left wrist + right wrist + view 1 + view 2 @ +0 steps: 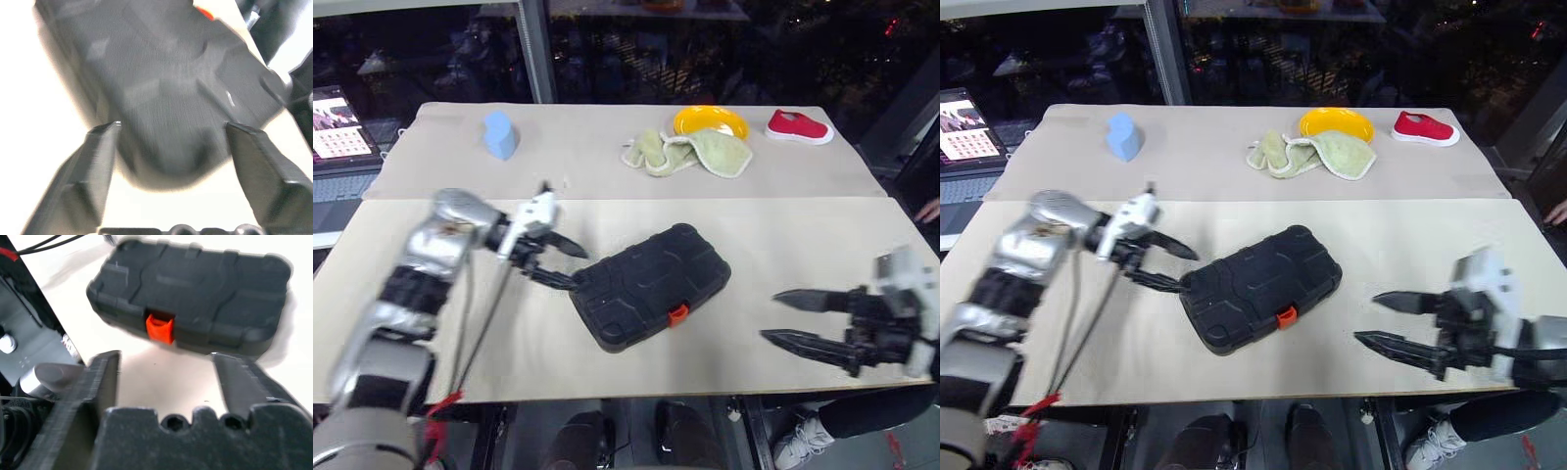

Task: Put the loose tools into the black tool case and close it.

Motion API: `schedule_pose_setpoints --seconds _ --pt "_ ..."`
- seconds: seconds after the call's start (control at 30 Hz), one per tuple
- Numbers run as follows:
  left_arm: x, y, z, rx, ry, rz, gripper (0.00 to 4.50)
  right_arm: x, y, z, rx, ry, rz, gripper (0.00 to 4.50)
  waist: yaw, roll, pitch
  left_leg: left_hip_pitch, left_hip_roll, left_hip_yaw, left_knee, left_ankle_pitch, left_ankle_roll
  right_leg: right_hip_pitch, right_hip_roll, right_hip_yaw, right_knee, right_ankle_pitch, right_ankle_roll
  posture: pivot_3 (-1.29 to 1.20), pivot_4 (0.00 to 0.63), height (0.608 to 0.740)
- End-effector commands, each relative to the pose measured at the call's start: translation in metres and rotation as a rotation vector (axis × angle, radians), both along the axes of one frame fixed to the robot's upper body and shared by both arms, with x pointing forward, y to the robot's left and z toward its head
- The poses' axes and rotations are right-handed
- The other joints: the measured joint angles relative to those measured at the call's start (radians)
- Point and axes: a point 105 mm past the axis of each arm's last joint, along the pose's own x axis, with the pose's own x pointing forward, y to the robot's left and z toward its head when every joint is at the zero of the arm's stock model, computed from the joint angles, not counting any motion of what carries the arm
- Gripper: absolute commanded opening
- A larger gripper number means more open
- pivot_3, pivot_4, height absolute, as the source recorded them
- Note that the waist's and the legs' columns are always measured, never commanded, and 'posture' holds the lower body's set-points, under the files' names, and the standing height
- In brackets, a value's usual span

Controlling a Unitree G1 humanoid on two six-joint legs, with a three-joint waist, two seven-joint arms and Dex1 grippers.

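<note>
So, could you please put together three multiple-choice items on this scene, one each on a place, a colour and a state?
1. Where does the black tool case lie?
A. at the table's far edge
B. on the table between the two tools
C. on the floor

2. What colour is the case's latch?
A. blue
B. green
C. orange

3. What state is the case in?
A. closed
B. wide open
C. standing on end

Answers:
1 B, it lies flat between the left tool and the right tool.
2 C, the small latch on its front edge is orange.
3 A, its ribbed shell faces up with the lid down, and both tools are open and holding nothing.
</note>
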Motion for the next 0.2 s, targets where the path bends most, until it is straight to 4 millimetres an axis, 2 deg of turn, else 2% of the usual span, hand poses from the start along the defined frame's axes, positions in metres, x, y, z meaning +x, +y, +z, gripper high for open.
schedule_pose_setpoints --seconds 0.03,0.07,0.2 --pt "-0.015 0.029 0.028 -0.032 -0.009 0.095 4.47 -0.009 -0.013 0.025 0.044 -0.008 0.032 4.44 0.005 0.001 0.001 0.000 0.000 0.000 0.000 -0.005 0.008 0.001 -0.001 0.000 -0.001 0.000 0.000 0.00 0.150 0.740" --pt "-0.017 0.035 0.029 -0.035 -0.013 0.118 4.47 -0.009 -0.015 0.027 0.047 -0.007 0.033 4.44 0.009 0.001 0.001 0.001 0.000 0.000 0.000 -0.006 0.005 0.000 -0.001 0.000 -0.001 0.000 0.000 0.00 0.150 0.740" --pt "-0.018 0.041 0.031 -0.067 -0.048 0.177 4.47 -0.004 -0.019 0.028 0.057 -0.021 0.030 4.44 0.024 0.001 0.001 0.004 0.000 0.000 0.000 -0.009 0.001 0.003 -0.002 -0.002 -0.004 0.000 0.001 0.00 0.150 0.740"
